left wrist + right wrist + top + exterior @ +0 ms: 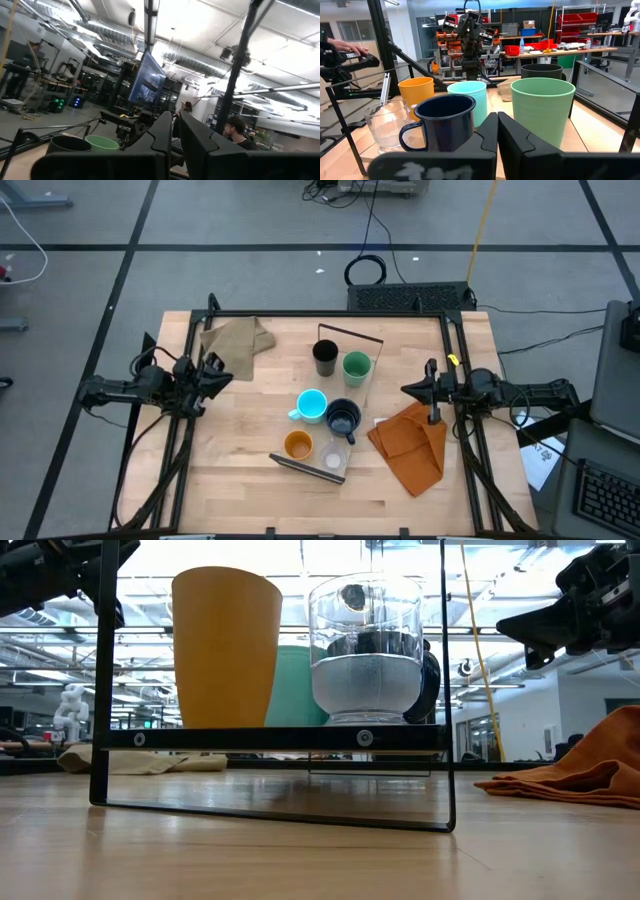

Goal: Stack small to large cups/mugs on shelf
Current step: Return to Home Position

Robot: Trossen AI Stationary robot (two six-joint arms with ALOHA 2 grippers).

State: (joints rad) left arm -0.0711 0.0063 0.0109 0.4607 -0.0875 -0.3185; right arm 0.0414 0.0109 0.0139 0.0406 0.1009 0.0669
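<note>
Left of the shelf (305, 464), at the edge of the surface (240, 480), the left hand (218, 373) hangs tilted upward and points toward the shelf, well apart from it. In its wrist view its fingers (162, 134) lie almost together, only a slit between them, gripping nothing. One tan cloth (236, 338) lies crumpled just beside that hand, to the left of the shelf's far end.

The shelf runs away from the front of the surface at a slight slant. It carries all six cups, one of each kind, upright in three pairs. At its near end the orange cup (298, 445) stands left and the clear plastic cup (333, 461) right. In the low view these two stand on the shelf's dark end bar, raised above the surface. In the middle are the light-blue mug (312, 405), handle turned left, and the dark navy mug (343, 418), close side by side. At the far end are the black cup (325, 357) and the green cup (356, 366).

Right of the shelf one orange cloth (410, 442) lies bunched, its edge just beside the shelf, between the shelf and the right arm. The right hand (410, 390) hovers over that cloth's far corner, level and pointing at the shelf's middle. Its fingers (485, 134) are pressed together and hold nothing.

A person (235, 127) shows in the room beyond.
</note>
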